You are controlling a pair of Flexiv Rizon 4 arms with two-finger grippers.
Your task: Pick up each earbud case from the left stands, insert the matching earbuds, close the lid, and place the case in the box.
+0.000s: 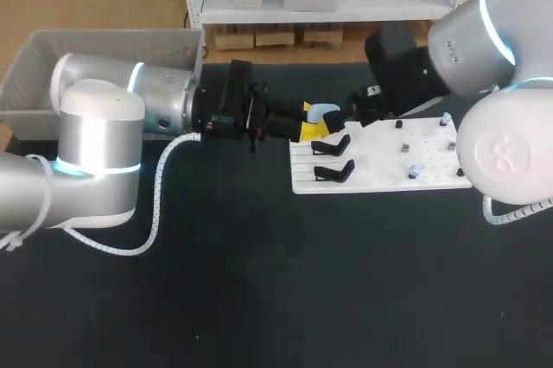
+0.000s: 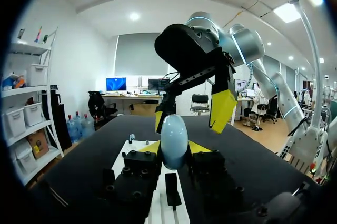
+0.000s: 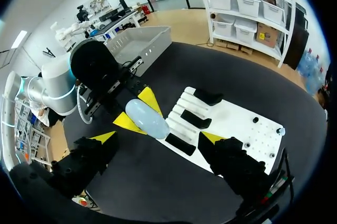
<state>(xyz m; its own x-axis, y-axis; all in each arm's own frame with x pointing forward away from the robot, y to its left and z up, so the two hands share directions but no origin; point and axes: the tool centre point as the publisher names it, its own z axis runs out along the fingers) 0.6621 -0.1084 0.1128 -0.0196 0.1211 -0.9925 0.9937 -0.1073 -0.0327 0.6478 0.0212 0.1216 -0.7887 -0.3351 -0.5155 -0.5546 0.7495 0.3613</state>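
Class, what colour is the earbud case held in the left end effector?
Pale blue-grey earbud case; clearest in the right wrist view.

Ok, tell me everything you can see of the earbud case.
The earbud case is a smooth, glossy, plastic-looking, pale blue-white egg shape with no open lid showing. It is held aloft, clamped from two sides between the yellow tips of the left gripper, near the black stands on the white board. The right gripper hangs open close by, not touching it.
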